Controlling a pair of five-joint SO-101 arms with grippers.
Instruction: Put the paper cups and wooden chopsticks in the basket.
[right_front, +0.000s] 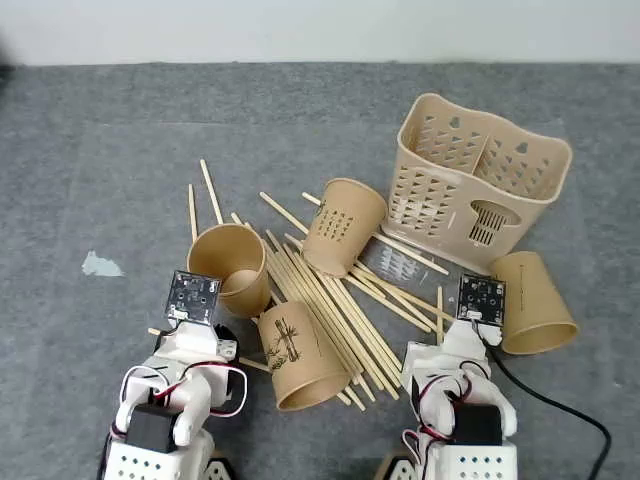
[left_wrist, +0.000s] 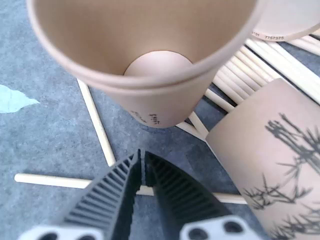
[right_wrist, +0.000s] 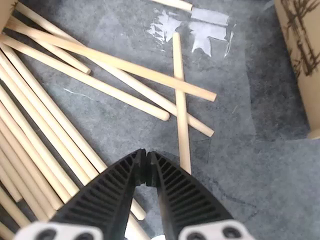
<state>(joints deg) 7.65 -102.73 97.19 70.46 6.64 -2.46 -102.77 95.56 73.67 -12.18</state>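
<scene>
High view: I am noting four paper cups (right_front: 345, 225) and a spread of wooden chopsticks (right_front: 335, 305) lying on the grey mat (right_front: 120, 150) in front of the basket (right_front: 440, 190), none visibly inside it. I am judging the cups light and easily crushed, best pinched at the stiffer rim. The chopsticks look stiff, thin and prone to rolling, so are best taken mid-length. The left gripper (left_wrist: 144, 167) is sitting fully closed and empty just short of the nearest cup (left_wrist: 150, 65), above a stray chopstick (left_wrist: 50, 181). The right gripper (right_wrist: 146, 167) is likewise closed on nothing, hovering beside several chopsticks.
</scene>
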